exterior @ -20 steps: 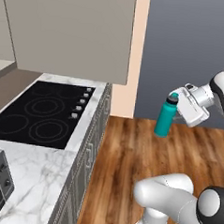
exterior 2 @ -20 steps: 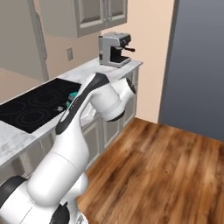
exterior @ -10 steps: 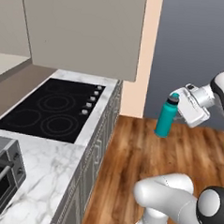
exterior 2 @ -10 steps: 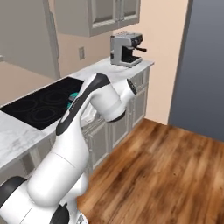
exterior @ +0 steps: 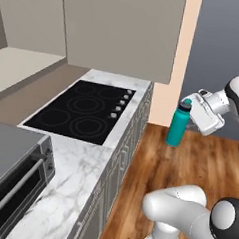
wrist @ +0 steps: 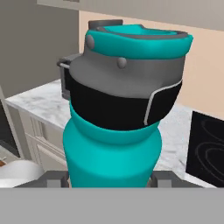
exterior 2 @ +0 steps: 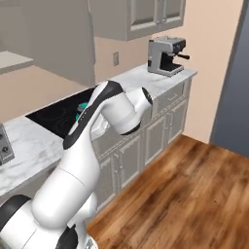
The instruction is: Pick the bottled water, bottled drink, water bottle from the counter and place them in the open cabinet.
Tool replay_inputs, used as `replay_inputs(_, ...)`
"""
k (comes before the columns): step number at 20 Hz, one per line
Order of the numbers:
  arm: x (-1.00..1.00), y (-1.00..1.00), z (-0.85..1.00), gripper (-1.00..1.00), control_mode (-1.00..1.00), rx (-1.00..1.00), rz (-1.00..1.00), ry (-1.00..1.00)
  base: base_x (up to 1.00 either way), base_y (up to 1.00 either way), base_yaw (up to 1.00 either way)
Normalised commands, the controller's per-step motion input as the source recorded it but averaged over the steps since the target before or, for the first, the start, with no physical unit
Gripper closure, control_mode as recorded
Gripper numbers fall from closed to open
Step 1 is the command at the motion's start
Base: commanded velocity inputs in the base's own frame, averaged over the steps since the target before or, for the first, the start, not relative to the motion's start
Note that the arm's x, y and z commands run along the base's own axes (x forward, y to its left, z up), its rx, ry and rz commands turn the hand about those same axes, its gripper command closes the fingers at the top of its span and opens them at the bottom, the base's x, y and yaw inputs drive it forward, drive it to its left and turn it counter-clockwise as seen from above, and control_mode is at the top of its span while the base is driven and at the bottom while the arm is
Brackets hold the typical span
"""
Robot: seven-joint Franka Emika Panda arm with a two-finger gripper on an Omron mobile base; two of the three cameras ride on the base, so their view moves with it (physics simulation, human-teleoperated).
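My gripper [exterior: 193, 115] is shut on the water bottle [exterior: 178, 125], a tall teal flask with a dark lid, and holds it upright in the air over the wood floor, right of the cooktop. In the hand view the water bottle [wrist: 114, 131] stands between my two fingertips [wrist: 53, 178]. A sliver of teal from the water bottle [exterior 2: 82, 105] peeks out behind my arm. The open cabinet [exterior: 22, 65] shows its beige shelf at the upper left. The bottled water and the bottled drink are out of view.
A black cooktop [exterior: 82, 111] is set in a marble worktop [exterior: 69, 188]. A grey toaster oven [exterior: 13, 170] stands at the lower left. A coffee machine [exterior 2: 165, 54] sits at the worktop's far end. A large beige cabinet panel [exterior: 122, 31] hangs above the cooktop.
The whole scene has shifted because the base moved: the cabinet shelf and the toaster oven slid further into view on the left. The arm and the bottle keep the same pose.
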Motion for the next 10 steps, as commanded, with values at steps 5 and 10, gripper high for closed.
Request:
replay_inputs(5,0.00,0.00,0.00,1.00,1.00,0.00,0.00,0.00,-0.20,0.41,0.25)
replay_inputs(10,0.00,0.00,0.00,1.00,1.00,0.00,0.00,0.00,-0.19,0.38,0.26)
